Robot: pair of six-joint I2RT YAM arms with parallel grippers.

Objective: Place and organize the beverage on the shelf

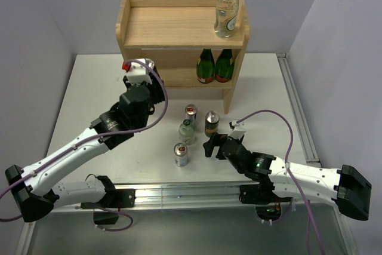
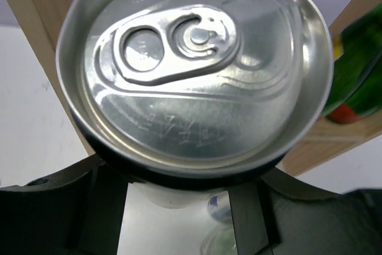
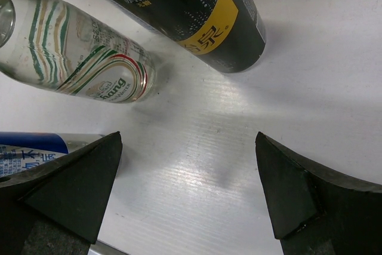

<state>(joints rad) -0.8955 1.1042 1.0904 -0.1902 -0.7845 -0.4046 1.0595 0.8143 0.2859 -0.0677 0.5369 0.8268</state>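
I work in a robotics lab cell: plain pale walls [image 1: 42, 22] box in a white tabletop [image 1: 89, 94], and my cabled arms [image 1: 77, 144] mount on an aluminium rail [image 1: 179, 193] at its near edge.

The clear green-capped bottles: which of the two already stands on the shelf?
The bottle at the right end of the shelf top; the other bottle stands on the table.

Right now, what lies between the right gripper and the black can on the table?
Nothing: bare table separates the open right gripper from the black can, shown in the right wrist view.
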